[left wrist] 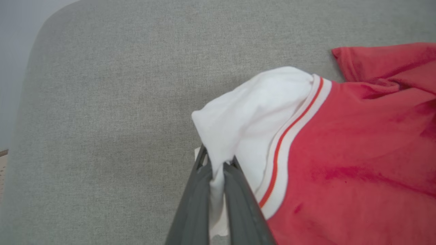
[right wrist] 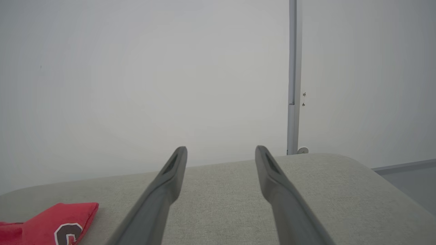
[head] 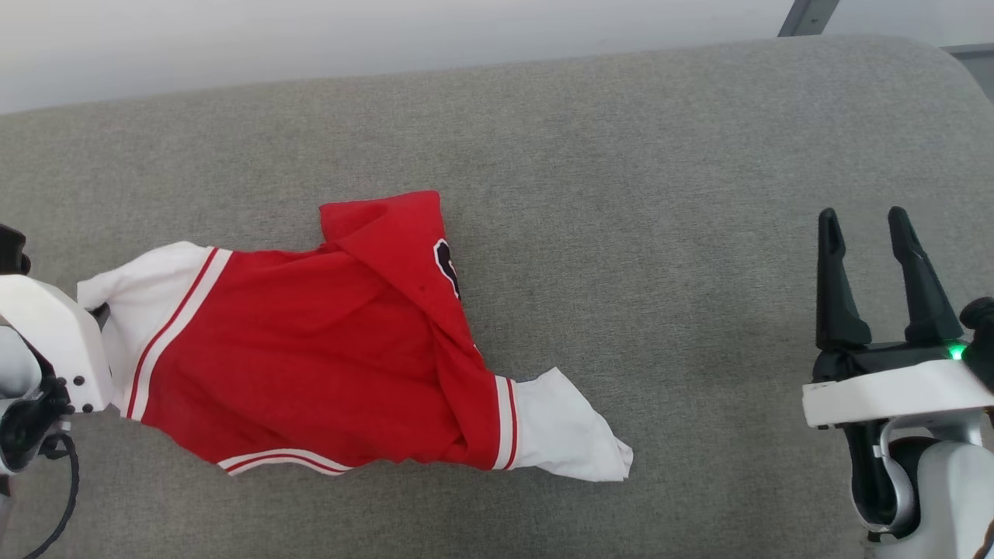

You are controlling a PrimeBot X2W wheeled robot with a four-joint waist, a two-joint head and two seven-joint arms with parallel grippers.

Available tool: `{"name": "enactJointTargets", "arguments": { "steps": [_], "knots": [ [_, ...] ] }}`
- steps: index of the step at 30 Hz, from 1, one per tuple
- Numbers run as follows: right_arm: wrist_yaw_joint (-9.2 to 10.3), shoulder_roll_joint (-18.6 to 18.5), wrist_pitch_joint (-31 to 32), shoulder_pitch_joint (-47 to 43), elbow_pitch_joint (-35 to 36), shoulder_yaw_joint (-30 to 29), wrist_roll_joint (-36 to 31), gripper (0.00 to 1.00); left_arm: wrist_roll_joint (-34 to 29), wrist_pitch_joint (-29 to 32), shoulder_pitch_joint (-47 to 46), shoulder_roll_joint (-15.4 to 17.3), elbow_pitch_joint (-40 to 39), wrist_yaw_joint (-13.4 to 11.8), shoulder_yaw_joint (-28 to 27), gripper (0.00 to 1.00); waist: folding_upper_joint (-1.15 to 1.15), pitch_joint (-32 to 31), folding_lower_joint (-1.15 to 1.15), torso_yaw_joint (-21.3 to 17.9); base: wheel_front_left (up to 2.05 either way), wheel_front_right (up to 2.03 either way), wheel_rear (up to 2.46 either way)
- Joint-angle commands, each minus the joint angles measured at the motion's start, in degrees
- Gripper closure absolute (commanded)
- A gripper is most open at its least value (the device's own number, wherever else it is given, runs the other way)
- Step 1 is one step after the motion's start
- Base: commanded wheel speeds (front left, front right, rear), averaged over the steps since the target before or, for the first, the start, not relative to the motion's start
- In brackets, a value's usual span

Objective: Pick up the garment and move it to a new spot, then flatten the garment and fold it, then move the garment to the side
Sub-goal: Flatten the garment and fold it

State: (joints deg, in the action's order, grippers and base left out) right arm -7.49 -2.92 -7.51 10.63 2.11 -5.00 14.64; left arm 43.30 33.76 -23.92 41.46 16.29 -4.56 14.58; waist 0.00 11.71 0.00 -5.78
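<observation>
The garment (head: pixel 311 349), a red shirt with white sleeve ends and striped trim, lies crumpled on the grey padded surface (head: pixel 621 194). A black-and-white chest mark (head: pixel 446 266) shows on a folded-over flap. My left gripper (left wrist: pixel 218 163) is shut on the white sleeve end (left wrist: pixel 252 115) at the garment's left side; in the head view its white wrist housing (head: pixel 50 341) covers the fingers. My right gripper (head: pixel 863 221) stands open at the far right, well apart from the garment, with nothing between its fingers. In the right wrist view the right gripper (right wrist: pixel 220 153) points toward the wall, a red corner of the garment (right wrist: pixel 61 224) at lower left.
The grey padded surface has a rounded far edge (head: pixel 497 70) against a pale wall (right wrist: pixel 136 68). A metal post (right wrist: pixel 293 75) stands behind the surface at the right. Bare fabric stretches between the garment and my right gripper.
</observation>
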Motion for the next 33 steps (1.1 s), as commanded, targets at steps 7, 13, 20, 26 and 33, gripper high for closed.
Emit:
{"name": "enactJointTargets", "arguments": {
  "steps": [7, 13, 20, 26, 33],
  "knots": [
    [0.0, 0.0, 0.68, 0.76, -0.72, 1.09, -0.15, 0.0, 0.67, -1.09, -1.01, -0.83, 1.62, 0.54, 0.18, 1.0, 0.0, 0.43, 0.0, 0.66, 0.0, 0.0, 0.0],
    [0.0, 0.01, 1.98, 0.5, -1.17, 2.66, -0.38, 0.0, 1.13, -1.93, -0.93, -1.07, 1.32, 2.17, 0.7, 0.0, 0.0, 0.32, 0.0, 0.81, 0.0, 0.0, 0.0],
    [0.0, 0.0, 5.06, -0.25, -1.66, 5.97, 0.01, 0.0, 1.77, -5.62, 1.87, -1.39, -2.4, 2.34, -0.87, 0.0, 0.0, -0.13, 0.0, 1.53, 0.0, 0.0, 0.0],
    [0.0, -0.19, 9.56, -0.55, -2.1, 8.46, 0.28, 0.0, 0.93, -13.16, 6.28, -2.12, -8.16, 1.88, -2.89, 0.0, 0.0, -0.4, 0.0, 3.0, 0.0, 0.0, 0.0],
    [0.0, -2.07, 16.5, -1.06, -2.32, 11.45, 2.16, 0.0, -1.0, -23.28, 12.36, -3.92, -14.2, 1.28, -4.38, 0.0, 0.0, -1.21, 0.0, 5.25, 0.0, 0.0, 0.0]
  ]
}}
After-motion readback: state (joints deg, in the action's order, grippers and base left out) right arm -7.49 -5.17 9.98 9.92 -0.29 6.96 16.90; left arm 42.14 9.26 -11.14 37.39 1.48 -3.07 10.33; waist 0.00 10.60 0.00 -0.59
